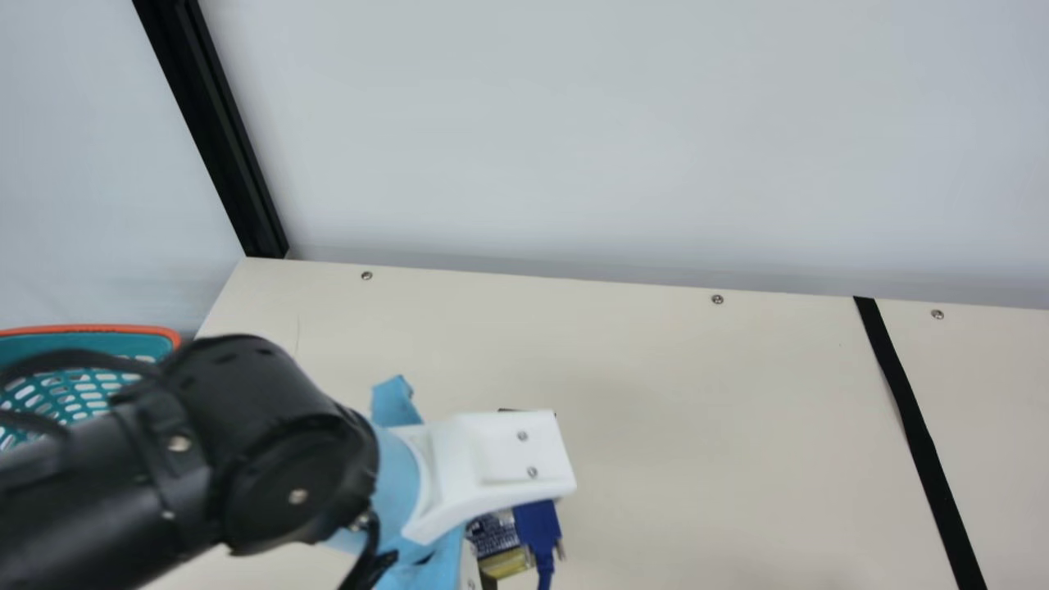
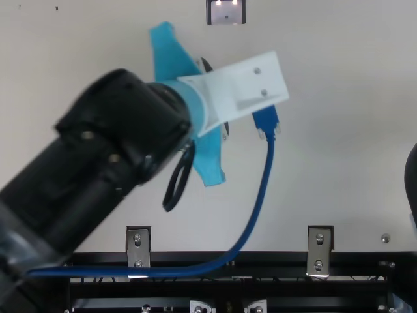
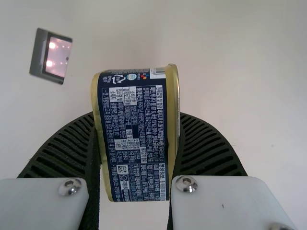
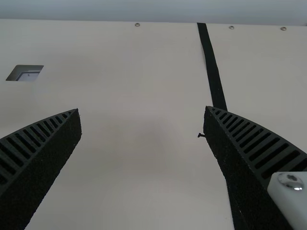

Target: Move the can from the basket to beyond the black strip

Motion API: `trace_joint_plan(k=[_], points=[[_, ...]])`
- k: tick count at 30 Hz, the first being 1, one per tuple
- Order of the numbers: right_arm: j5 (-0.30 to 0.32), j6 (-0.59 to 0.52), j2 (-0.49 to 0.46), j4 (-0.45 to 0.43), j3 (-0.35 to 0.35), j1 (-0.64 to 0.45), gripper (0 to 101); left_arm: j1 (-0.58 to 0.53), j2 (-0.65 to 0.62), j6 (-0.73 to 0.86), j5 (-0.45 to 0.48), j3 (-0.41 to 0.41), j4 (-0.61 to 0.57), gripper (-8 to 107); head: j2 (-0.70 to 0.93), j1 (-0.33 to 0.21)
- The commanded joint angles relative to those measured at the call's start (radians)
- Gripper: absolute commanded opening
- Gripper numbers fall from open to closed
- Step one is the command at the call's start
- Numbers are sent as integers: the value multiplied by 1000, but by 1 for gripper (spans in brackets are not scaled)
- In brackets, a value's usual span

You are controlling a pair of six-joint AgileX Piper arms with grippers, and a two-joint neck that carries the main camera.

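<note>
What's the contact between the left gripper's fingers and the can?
Touching: the left wrist view shows the can pinched between both ribbed fingers, one against each side.

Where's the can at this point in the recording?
The can is clamped between the two fingers of the left gripper; in the main view it peeks out beneath the white bracket, well left of the black strip.

Navy blue and gold can (image 3: 134,139)
</note>
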Motion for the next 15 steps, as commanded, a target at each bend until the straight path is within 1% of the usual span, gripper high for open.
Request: trace_joint_plan(k=[1, 9, 14, 15], points=[[0, 0, 0, 0, 0, 0, 101, -19, 19, 21, -10, 4, 17, 10, -2, -3], [0, 0, 0, 0, 0, 0, 101, -82, 63, 109, -45, 29, 97, 10, -2, -3], [0, 0, 0, 0, 0, 0, 101, -110, 72, 162, -52, 46, 111, 11, -2, -3], [0, 0, 0, 0, 0, 0, 101, -114, 73, 169, -52, 49, 111, 33, -2, -3]])
